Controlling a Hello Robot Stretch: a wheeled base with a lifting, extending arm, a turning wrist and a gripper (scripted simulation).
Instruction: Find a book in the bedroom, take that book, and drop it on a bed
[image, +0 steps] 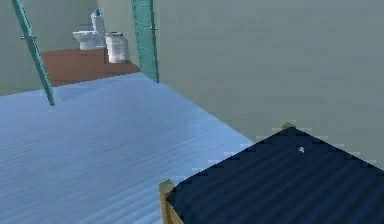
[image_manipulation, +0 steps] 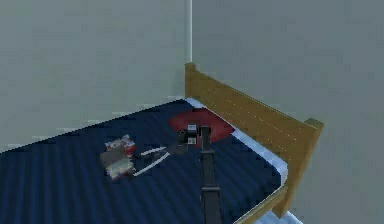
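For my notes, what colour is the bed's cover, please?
Dark navy blue bed cover, best in arm side view.

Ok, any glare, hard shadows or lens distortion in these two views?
Forward view: even light, no glare on the blue floor; the teal door frame leans, a lens effect only. Arm side view: flat light, no glare on the dark bed cover; its wooden end board is evenly lit.

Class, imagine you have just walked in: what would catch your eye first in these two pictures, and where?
The bed with its dark blue cover and wooden headboard stands out in the arm side view, with a flat red thing near the headboard and the robot's dark arm stretched above the cover. In the forward view's upper left, a teal-framed doorway opens onto a white toilet.
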